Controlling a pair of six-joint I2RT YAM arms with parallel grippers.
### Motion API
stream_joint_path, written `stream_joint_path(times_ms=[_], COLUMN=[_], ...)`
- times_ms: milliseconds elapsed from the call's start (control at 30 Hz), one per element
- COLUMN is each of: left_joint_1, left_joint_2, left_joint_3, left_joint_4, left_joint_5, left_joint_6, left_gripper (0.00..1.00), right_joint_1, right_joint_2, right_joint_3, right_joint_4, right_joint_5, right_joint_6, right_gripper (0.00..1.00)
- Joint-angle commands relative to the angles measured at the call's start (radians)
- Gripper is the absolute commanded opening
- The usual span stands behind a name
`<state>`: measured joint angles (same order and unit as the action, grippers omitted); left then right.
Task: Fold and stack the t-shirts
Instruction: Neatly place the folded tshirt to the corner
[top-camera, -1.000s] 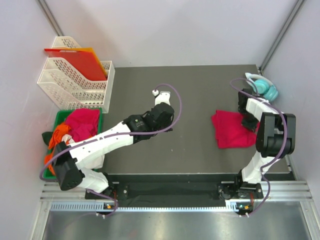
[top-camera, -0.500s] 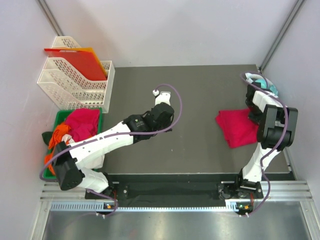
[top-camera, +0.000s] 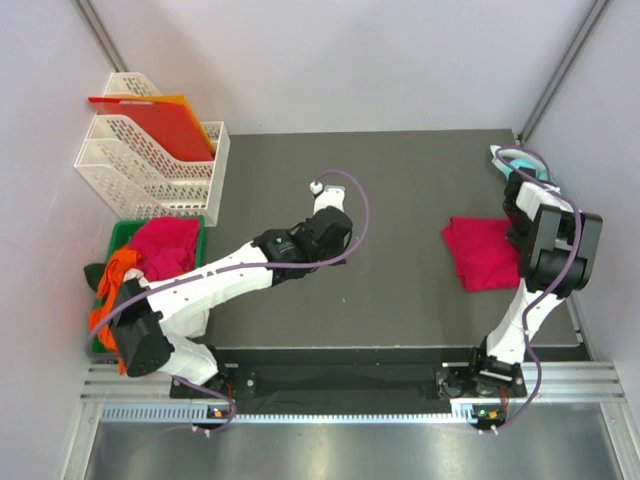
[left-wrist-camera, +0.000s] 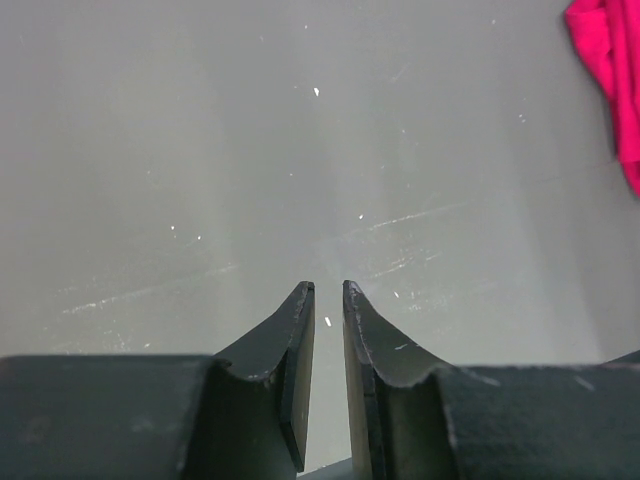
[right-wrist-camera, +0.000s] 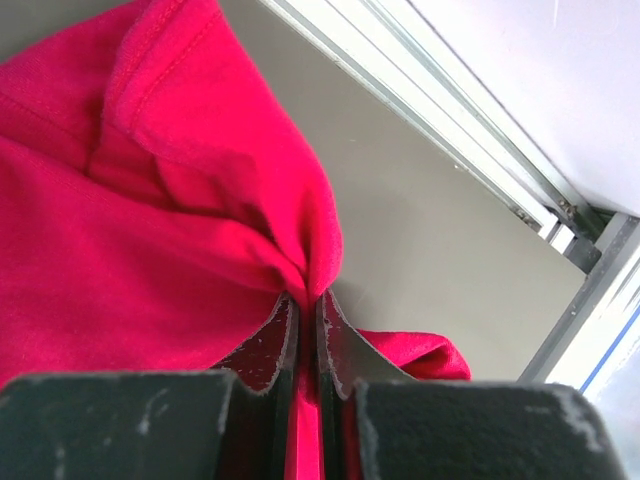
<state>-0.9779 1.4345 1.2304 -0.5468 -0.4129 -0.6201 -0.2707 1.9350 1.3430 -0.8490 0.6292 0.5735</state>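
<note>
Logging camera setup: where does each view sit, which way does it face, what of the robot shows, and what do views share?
Top external: above and behind the bases, facing down on the table; the left arm and right arm whole.
Left wrist: on the left arm, facing bare table past the left gripper, empty.
Right wrist: on the right arm, facing the right gripper pinching the red t-shirt.
Shared: that shirt shows in all three.

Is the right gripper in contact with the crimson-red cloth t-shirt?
Touching. In the right wrist view the right gripper is pinched shut on a bunched fold of the crimson-red cloth t-shirt.
</note>
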Motion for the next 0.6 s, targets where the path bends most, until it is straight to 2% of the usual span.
stream_joint_path(times_ms=[0, 133, 167, 200, 300, 400, 500, 567], left_joint_1=[-0.001, -0.001, -0.001, 0.001, 0.001, -0.001, -0.001, 0.001], left_joint_2=[0.009, 0.007, 0.004, 0.003, -0.006, -0.020, -0.017, -0.010], left_joint_3=[0.041, 0.034, 0.031, 0.029, 0.029, 0.021, 0.018, 0.020], left_joint_4=[-0.001, 0.013, 0.021, 0.031, 0.036, 0.054, 0.061, 0.056], left_joint_5=[-0.021, -0.006, 0.006, 0.009, -0.001, 0.000, 0.008, 0.013], left_joint_6=[0.025, 0.037, 0.043, 0.046, 0.046, 0.054, 0.051, 0.045], left_gripper=[0.23, 0.24, 0.24, 0.25, 0.26, 0.28, 0.30, 0.30], right_joint_1=[-0.024, 0.005, 0.037, 0.054, 0.105, 0.114, 0.114, 0.116], right_joint_2=[0.030, -0.039, -0.053, -0.082, -0.146, -0.192, -0.231, -0.280], right_joint_3=[0.047, 0.038, 0.045, 0.050, 0.056, 0.061, 0.062, 0.033], right_joint_4=[0.011, 0.102, 0.126, 0.140, 0.177, 0.183, 0.165, 0.169], right_joint_5=[0.007, -0.129, -0.141, -0.151, -0.146, -0.123, -0.097, -0.080], right_joint_6=[0.019, -0.029, -0.043, -0.052, -0.066, -0.066, -0.060, -0.041], right_gripper=[0.00, 0.00, 0.03, 0.06, 0.38, 0.56, 0.62, 0.63])
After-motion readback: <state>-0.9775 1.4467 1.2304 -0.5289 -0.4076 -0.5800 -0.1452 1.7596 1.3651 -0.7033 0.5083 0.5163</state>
